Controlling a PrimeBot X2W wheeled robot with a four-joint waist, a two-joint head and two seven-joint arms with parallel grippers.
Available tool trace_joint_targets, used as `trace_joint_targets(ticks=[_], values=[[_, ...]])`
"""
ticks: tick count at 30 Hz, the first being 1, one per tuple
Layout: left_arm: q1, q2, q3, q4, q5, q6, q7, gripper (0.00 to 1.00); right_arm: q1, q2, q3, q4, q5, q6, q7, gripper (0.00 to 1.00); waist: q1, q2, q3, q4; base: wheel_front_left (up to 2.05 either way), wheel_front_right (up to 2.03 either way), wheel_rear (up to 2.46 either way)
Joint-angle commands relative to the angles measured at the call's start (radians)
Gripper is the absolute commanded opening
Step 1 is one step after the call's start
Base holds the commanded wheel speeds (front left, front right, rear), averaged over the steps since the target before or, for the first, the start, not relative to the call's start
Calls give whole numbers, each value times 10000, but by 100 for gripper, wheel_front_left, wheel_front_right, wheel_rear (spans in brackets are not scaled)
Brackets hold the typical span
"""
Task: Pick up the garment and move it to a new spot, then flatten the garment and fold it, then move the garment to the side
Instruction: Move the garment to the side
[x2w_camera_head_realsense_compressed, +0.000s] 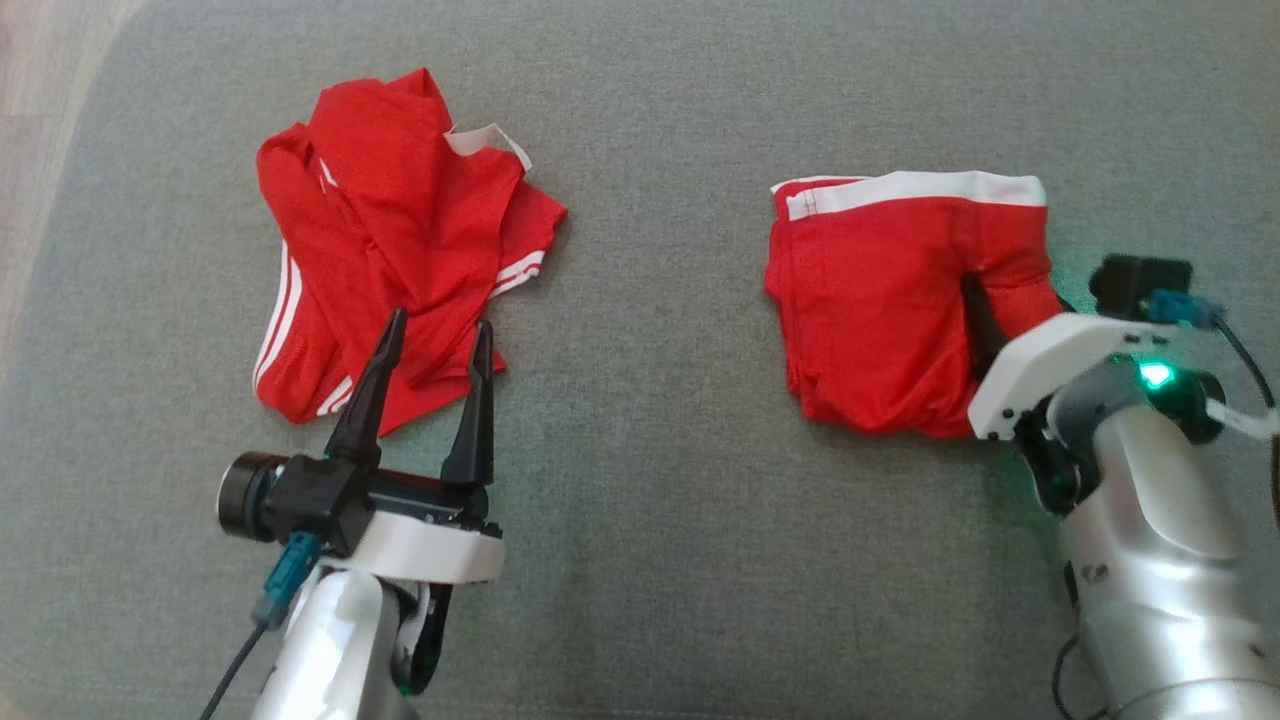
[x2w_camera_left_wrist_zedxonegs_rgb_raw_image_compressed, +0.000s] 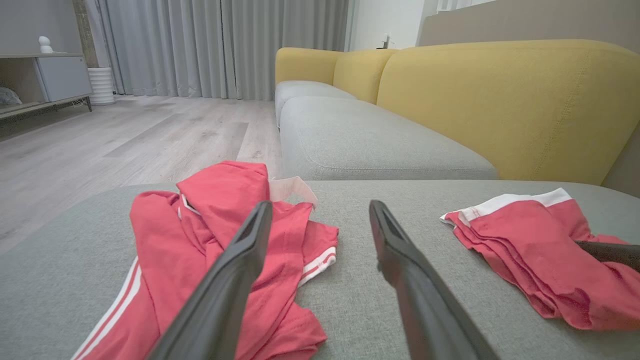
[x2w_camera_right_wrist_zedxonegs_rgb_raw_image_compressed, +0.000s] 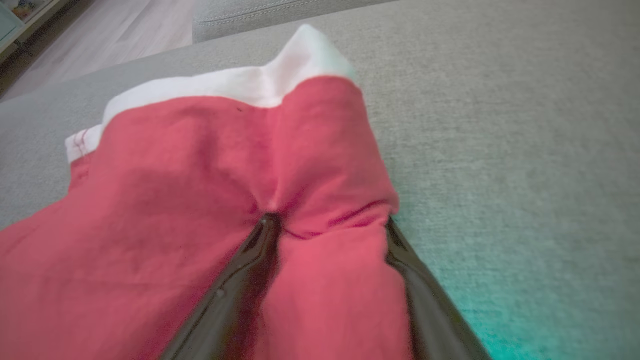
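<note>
A folded red garment (x2w_camera_head_realsense_compressed: 880, 300) with a white waistband lies on the grey cushion at the right; it shows too in the left wrist view (x2w_camera_left_wrist_zedxonegs_rgb_raw_image_compressed: 525, 240) and the right wrist view (x2w_camera_right_wrist_zedxonegs_rgb_raw_image_compressed: 190, 200). My right gripper (x2w_camera_head_realsense_compressed: 1010, 290) is at its right edge, open. A fold of red cloth lies between its spread fingers (x2w_camera_right_wrist_zedxonegs_rgb_raw_image_compressed: 330, 220), one finger (x2w_camera_right_wrist_zedxonegs_rgb_raw_image_compressed: 240, 280) on top of the cloth, the other along the edge. A second, crumpled red garment (x2w_camera_head_realsense_compressed: 400, 240) with white stripes lies at the left (x2w_camera_left_wrist_zedxonegs_rgb_raw_image_compressed: 220, 235). My left gripper (x2w_camera_head_realsense_compressed: 441, 320) hovers open over its near edge (x2w_camera_left_wrist_zedxonegs_rgb_raw_image_compressed: 320, 206), holding nothing.
The grey cushion (x2w_camera_head_realsense_compressed: 650, 450) has bare room between the two garments and in front of them. Wooden floor (x2w_camera_head_realsense_compressed: 40, 80) shows past its far left corner. Beyond it stand a yellow-backed sofa (x2w_camera_left_wrist_zedxonegs_rgb_raw_image_compressed: 500, 100) and grey curtains (x2w_camera_left_wrist_zedxonegs_rgb_raw_image_compressed: 220, 45).
</note>
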Motion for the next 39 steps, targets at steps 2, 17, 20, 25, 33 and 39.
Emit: trace_joint_targets(ticks=[2,17,20,25,33,39], values=[[-348,55,342,-362,-56,29,-51,100,-20,146,658,235,-80,-9,261,0,-1,0,14,-14,0,0,0],[-232,55,603,-516,44,45,-51,100,-230,-2886,2619,-1147,-975,-9,-156,0,-1,0,-221,-700,0,0,0],[-325,54,587,-613,63,1,-51,100,-349,-4011,2403,-1220,-1104,-9,119,0,-1,0,32,-710,0,0,0],[-523,54,616,-657,119,-90,-51,100,-723,-5406,1762,-917,-1584,-9,252,0,-1,0,477,-612,0,0,0],[-708,54,727,-658,216,-215,-51,100,-1187,-5743,1104,-396,-1876,-9,114,0,-1,0,817,-466,0,0,0],[-704,54,764,-636,218,-255,-51,100,-1296,-5503,705,-204,-2084,-9,11,0,-1,0,790,-423,0,0,0]])
